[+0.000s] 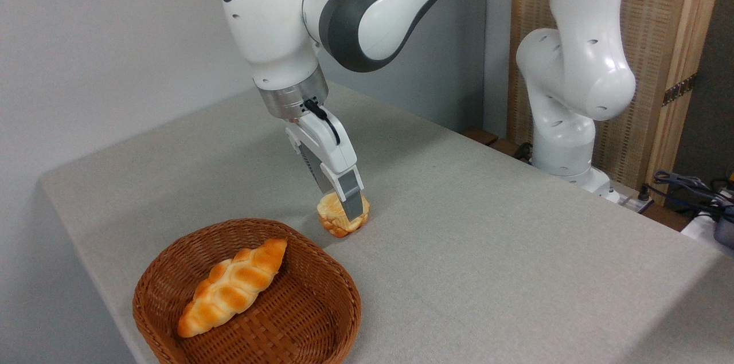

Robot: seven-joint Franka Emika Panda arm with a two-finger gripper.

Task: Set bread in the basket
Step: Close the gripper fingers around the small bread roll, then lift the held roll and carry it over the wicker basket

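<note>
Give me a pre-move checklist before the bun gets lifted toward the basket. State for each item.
1. Gripper down at the bun, fingers straddling it: ok.
2. Fingers actually clamped on the bun: cannot tell; the near finger hides the contact.
3. Bun off the table: not ok, it appears to rest on the cloth.
4. Basket within a short move, just left and in front of the bun: ok.
5. Free space in the basket: ok, the braided loaf lies diagonally on the left, and the right side is open.
6. Path over the near rim unobstructed: ok.
</note>
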